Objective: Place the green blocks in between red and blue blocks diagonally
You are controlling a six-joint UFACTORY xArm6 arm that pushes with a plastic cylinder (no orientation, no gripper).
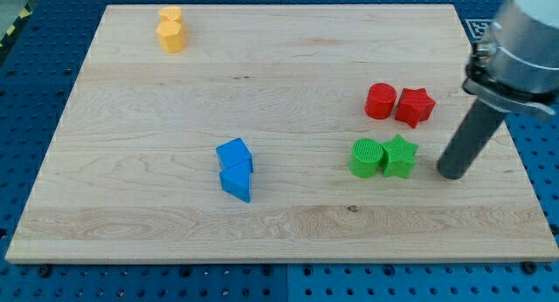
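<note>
A green cylinder (pixel 367 157) and a green star (pixel 400 155) touch side by side at the board's right. Just above them sit a red cylinder (pixel 381 101) and a red star (pixel 415 106), also touching each other. A blue cube (pixel 234 154) and a blue triangular block (pixel 237 182) sit together near the board's middle, to the left of the green pair. My tip (pixel 452 173) rests on the board just right of the green star, a small gap away, below and right of the red star.
Two yellow blocks (pixel 171 30) stand stacked close together at the board's upper left. The wooden board (pixel 131 206) lies on a blue perforated table. The board's right edge runs close to my tip.
</note>
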